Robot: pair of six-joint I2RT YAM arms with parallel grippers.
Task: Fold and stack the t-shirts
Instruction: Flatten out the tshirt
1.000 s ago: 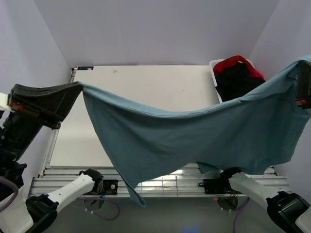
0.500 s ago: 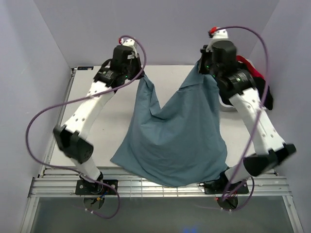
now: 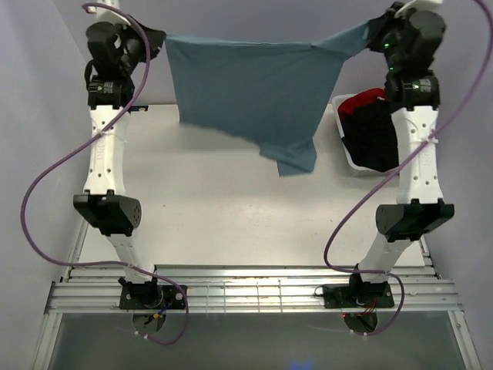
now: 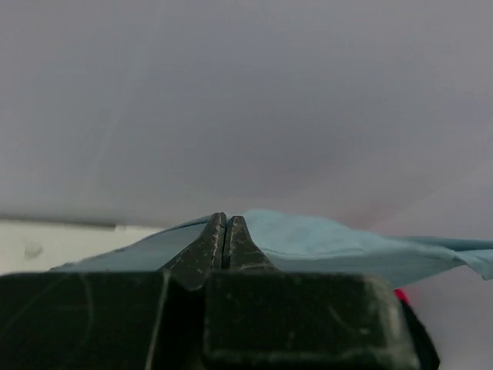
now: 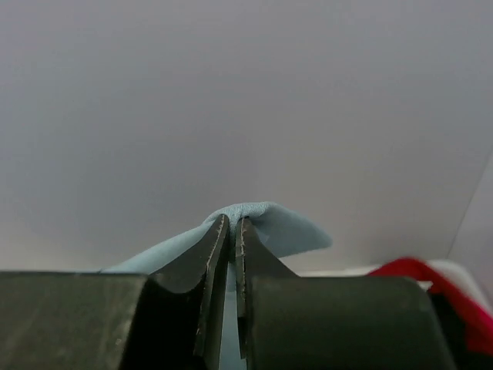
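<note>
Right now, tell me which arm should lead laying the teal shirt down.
Probably left: the left gripper holds the teal shirt over bare table; the right gripper holds its corner near the tub.

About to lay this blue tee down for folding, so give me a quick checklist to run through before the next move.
1. Left pincer shut on the teal t-shirt: ok.
2. Right pincer shut on the teal t-shirt: ok.
3. Top edge stretched between the two pincers: ok, nearly level.
4. Fabric hanging flat: not ok, the lower edge is uneven and one corner droops lower on the right.
5. Hem off the table: cannot tell from above.
6. Fabric apart from the white tub: ok in the top view.
</note>
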